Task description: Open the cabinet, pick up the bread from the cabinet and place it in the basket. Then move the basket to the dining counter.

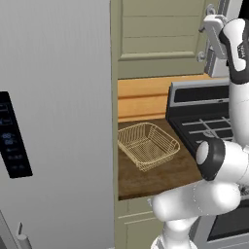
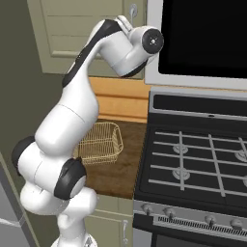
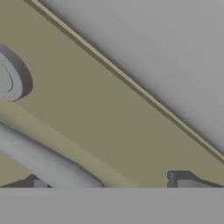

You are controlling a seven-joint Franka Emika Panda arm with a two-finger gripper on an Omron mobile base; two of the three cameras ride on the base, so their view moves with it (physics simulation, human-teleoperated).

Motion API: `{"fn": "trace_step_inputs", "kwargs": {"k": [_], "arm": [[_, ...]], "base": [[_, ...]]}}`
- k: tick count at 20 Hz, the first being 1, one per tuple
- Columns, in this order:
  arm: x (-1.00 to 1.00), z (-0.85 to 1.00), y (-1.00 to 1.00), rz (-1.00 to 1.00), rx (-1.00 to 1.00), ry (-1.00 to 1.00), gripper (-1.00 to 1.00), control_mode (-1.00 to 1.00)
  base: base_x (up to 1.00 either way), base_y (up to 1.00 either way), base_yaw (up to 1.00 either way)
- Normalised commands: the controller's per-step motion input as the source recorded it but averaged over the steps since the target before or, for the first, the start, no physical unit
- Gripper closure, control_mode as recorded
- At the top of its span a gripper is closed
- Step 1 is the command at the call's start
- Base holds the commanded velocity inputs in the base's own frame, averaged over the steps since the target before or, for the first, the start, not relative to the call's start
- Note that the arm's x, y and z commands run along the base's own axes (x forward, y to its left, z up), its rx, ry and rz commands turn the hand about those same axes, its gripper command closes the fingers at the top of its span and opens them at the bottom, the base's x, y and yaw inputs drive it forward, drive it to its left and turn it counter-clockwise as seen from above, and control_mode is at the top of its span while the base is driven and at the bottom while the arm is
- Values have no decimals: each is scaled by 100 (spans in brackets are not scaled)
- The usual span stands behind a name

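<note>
Big grey fridge (image 1: 53,121) at left of left base view, dark control panel (image 1: 12,136) on its door. Black stove (image 2: 193,169) with grey burner grates at right, dark microwave front (image 2: 202,34) above it.

Olive-green wall cabinet (image 1: 160,34) up top, panelled door shut, above short wooden desk (image 1: 160,177) between fridge and stove. Olive drawers (image 2: 113,222) under desk.

White arm (image 2: 72,125) raised from base, reaching up to right edge of cabinet door.

Tan wire basket (image 1: 147,145) sitting flat on desk, near fridge side, apart from stove edge; seen also in right base view (image 2: 100,144), partly behind arm. Nothing visible inside basket. Bread hidden, cannot locate.

Pincer (image 1: 210,24) up at cabinet handle height, by door's right edge. Grey curved bar handle (image 3: 39,159) crossing lower left of hand view, very close, running just beside left fingertip (image 3: 40,184); right fingertip (image 3: 188,183) well off to other side. Round handle mount (image 3: 8,81) at left on olive door panel (image 3: 100,109). Fingertips far apart in hand view, so pincer wide, handle lying between tips near left one. Contact with handle: cannot tell. Grey surface (image 3: 175,52) beyond door edge at upper right of hand view.
</note>
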Motion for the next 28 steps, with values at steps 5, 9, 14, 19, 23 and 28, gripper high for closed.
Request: {"fn": "trace_step_inputs", "kwargs": {"k": [5, 9, 14, 19, 23, 28], "arm": [[4, -12, 30, 0, -1, -16, -100, -100], [10, -8, 74, 0, -4, -28, 100, -100], [-35, 7, 25, 0, -3, -4, 100, -100], [-100, 29, 32, 0, -5, 0, 100, -100], [-100, 48, 35, 0, -5, 0, 100, -100], [-100, 27, 20, 0, -7, 2, 100, -100]], "base": [[0, 0, 0], [0, 0, 0], [0, 0, 0], [0, 0, 0], [0, 0, 0], [0, 0, 0]]}}
